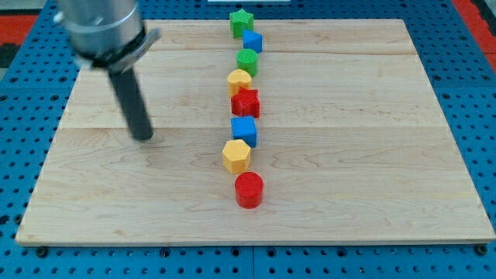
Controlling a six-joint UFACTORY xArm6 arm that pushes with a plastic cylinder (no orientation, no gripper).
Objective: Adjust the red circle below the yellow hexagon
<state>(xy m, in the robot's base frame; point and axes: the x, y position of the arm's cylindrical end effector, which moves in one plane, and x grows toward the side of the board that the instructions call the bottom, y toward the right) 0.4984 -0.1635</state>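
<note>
My tip (142, 137) moves low over the wooden surface (372, 186) at the view's left, well apart from the blocks; it carries no hand and holds nothing. Right of it, the red circle (249, 190) sits just below the yellow hexagon (236, 156).

arm: seen entering from the view's top left, grey cylindrical housing blurred | rod: dark, straight, held near upright with a slight lean toward the view's right | my tip (143, 137): moving low at the view's left | contact: none seen
</note>
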